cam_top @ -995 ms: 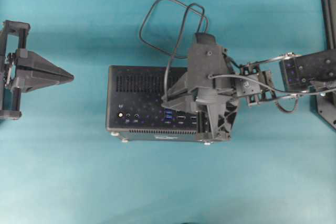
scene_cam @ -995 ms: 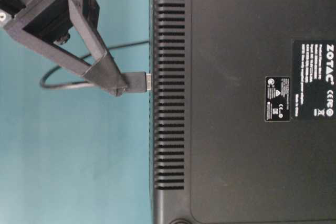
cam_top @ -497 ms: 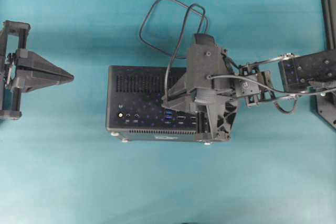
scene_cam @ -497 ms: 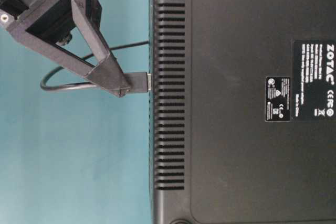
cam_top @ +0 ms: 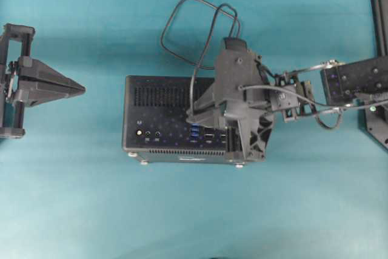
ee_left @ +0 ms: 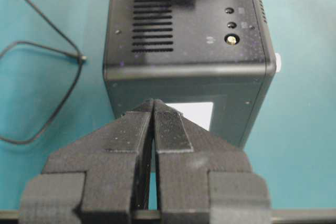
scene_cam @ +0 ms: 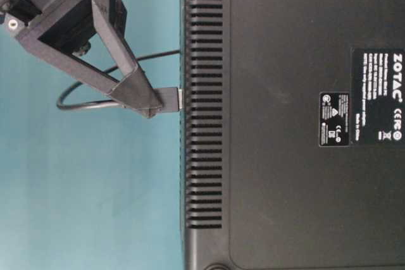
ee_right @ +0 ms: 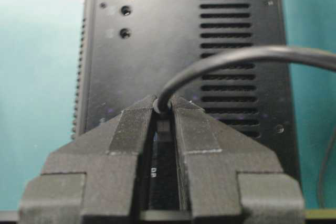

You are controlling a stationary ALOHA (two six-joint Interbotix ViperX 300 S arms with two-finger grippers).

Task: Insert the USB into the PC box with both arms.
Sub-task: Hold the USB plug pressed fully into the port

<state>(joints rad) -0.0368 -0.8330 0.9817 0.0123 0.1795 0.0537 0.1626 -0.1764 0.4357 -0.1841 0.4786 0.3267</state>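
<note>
Shifted since the earlier frames: right gripper [scene_cam: 149, 107] with the plug of the USB [scene_cam: 168, 98] has crept toward the port face of the PC box [cam_top: 170, 116], less of the silvery tip now showing at the face than before; left arm unchanged. Item, USB: plug clamped between the right jaws, cable arching out behind into a loop at 12 o'clock of the box in the overhead view. Item, PC box: centre of table, port face up. Item, left gripper [cam_top: 76, 89]: jaws closed on nothing, well apart at 9 o'clock of the box, pointing at its end wall. Plug's long axis appears square to the port face; the right arm is by far the nearer.
</note>
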